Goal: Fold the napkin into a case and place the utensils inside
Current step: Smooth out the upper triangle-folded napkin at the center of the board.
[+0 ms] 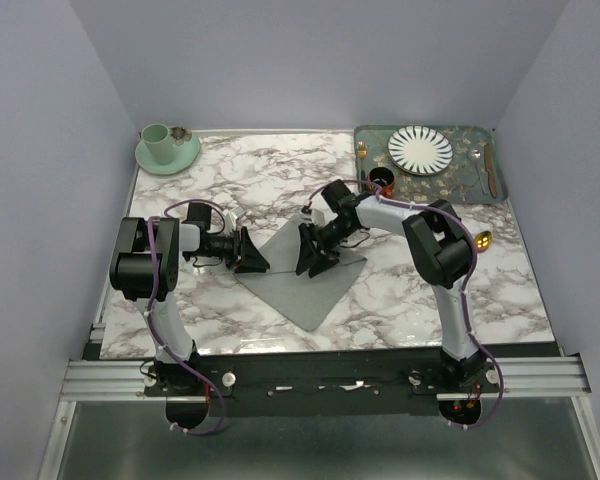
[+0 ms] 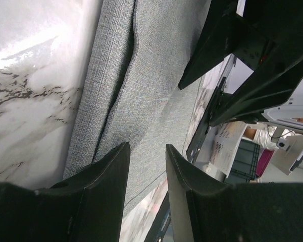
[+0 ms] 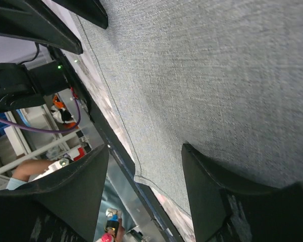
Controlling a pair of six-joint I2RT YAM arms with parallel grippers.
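From above, the grey napkin (image 1: 310,285) lies flat in the middle of the marble counter (image 1: 240,170), turned like a diamond. The left end effector (image 1: 255,255) is at its left edge. The right end effector (image 1: 310,255) is over its top part, close by. There is bare counter above the napkin and below it. A gold spoon (image 1: 483,240) peeks out at the right, beside the right arm. The green tray (image 1: 370,135) sits far off in the upper right.

In the left wrist view, the left end effector (image 2: 146,148) has a narrow gap and holds nothing. The napkin (image 2: 156,91) shows a raised fold near its left edge.

In the right wrist view, the right end effector (image 3: 144,148) stands wide and holds nothing. The napkin (image 3: 217,75) fills the right side, with its edge and one corner at the bottom middle.
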